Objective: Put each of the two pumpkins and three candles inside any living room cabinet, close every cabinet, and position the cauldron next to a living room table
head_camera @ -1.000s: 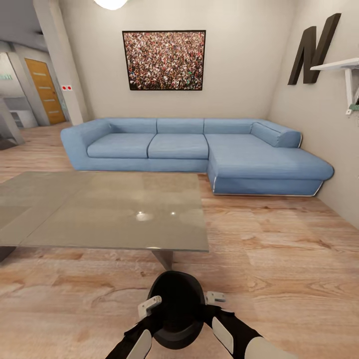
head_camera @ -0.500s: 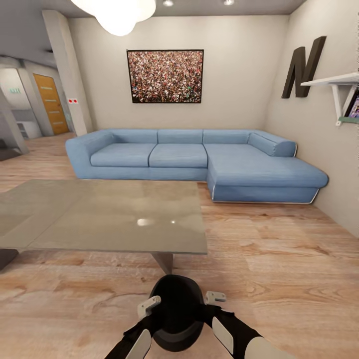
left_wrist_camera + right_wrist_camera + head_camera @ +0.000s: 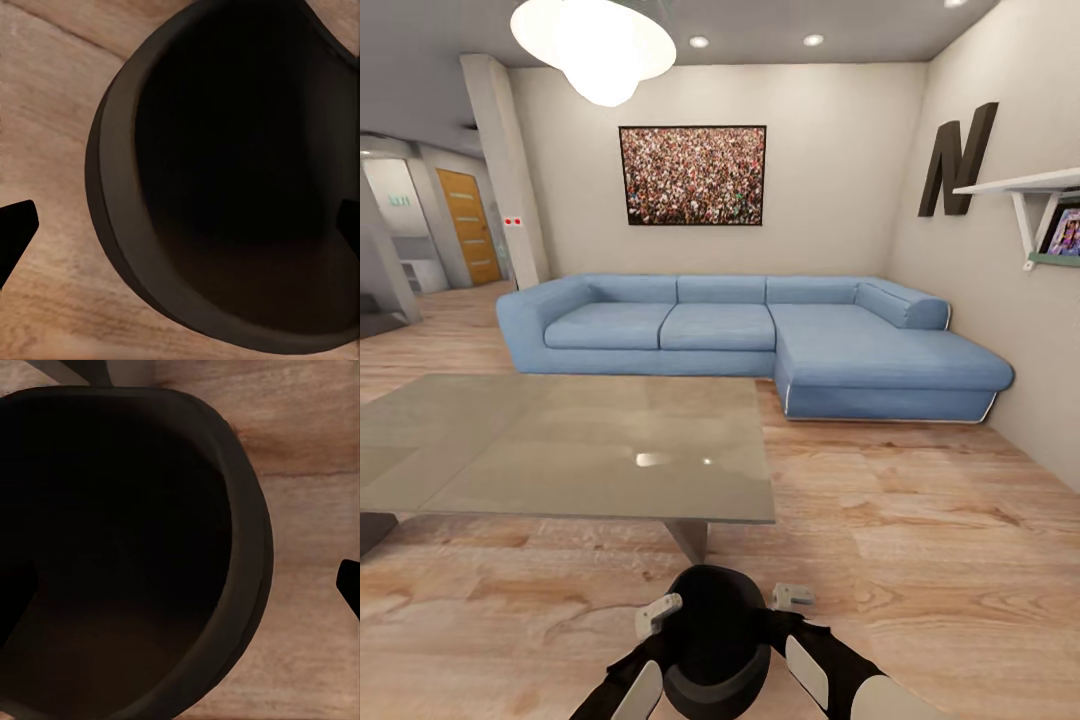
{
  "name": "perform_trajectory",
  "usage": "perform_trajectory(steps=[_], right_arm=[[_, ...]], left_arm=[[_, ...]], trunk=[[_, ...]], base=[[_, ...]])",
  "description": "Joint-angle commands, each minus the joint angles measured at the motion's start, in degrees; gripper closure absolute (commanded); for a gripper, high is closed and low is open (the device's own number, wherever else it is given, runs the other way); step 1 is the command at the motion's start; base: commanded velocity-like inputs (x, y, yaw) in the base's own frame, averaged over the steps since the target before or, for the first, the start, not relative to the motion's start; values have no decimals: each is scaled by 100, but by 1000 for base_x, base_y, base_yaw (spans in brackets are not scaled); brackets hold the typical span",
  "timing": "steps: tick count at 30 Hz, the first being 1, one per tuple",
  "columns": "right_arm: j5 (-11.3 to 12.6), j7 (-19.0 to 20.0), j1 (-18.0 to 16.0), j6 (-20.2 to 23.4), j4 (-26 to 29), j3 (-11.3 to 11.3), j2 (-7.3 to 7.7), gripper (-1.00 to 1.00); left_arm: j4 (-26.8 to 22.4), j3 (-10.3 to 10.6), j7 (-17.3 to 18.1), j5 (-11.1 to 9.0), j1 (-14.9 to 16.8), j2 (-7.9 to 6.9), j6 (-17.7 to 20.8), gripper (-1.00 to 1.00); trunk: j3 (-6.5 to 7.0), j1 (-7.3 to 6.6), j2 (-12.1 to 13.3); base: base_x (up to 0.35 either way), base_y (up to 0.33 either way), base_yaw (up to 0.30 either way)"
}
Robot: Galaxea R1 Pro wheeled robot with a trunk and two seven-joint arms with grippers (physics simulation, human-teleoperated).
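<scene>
Since the earlier pictures the head camera has tilted upward, so the whole room sits lower in the head view: more ceiling, two recessed lights and the round white lamp [image 3: 593, 45] now show, and the wall shelf [image 3: 1025, 186] reveals a framed photo. Nothing in the room itself has moved.

The cauldron [image 3: 715, 645], a round matte black pot with a wide open mouth and thick rolled rim, is still held low at the bottom centre between both arms, above the wooden floor [image 3: 920, 560]. It hangs just in front of the near edge of the counter [image 3: 575, 450], a low rectangular coffee table whose glossy, translucent grey top mirrors the ceiling lights; two grey block legs show beneath.

The left tool [image 3: 660, 612] rests at the pot's left rim and the right tool [image 3: 792, 597] at its right rim. In each wrist view one dark fingertip [image 3: 16, 232] lies outside the rim and the other against the pot's dark interior, so each tool straddles the wall, but whether the fingers actually clamp it I cannot tell.

Beyond the counter stands a soft blue L-shaped sofa [image 3: 760, 335]. Above it hangs a black-framed crowd picture [image 3: 693, 175], and a dark letter N [image 3: 957, 160] is on the right wall.
</scene>
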State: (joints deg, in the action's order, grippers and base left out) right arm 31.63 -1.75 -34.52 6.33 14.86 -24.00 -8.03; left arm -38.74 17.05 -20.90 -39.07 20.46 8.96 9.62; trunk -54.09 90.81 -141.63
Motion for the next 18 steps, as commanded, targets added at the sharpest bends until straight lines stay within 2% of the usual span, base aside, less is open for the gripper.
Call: perform_trajectory(steps=[1,5,12,18], right_arm=[[30,-18,-2,20,8,-39,2,-100],[32,-18,-2,18,8,-36,3,-100],[30,-18,-2,8,8,-34,3,-100],[35,-18,-2,-219,5,-39,3,-100]], left_arm=[[-11,20,-45,-39,2,-9,14,-100],[-3,18,-45,-39,2,-22,14,-100],[1,17,-50,-28,2,-25,14,-100],[-2,17,-61,-22,2,-26,14,-100]], trunk=[[13,-24,39],[84,-112,200],[210,-265,480],[318,-397,721]], base=[[0,0,0],[-40,4,0],[-213,78,0],[-41,14,0]])
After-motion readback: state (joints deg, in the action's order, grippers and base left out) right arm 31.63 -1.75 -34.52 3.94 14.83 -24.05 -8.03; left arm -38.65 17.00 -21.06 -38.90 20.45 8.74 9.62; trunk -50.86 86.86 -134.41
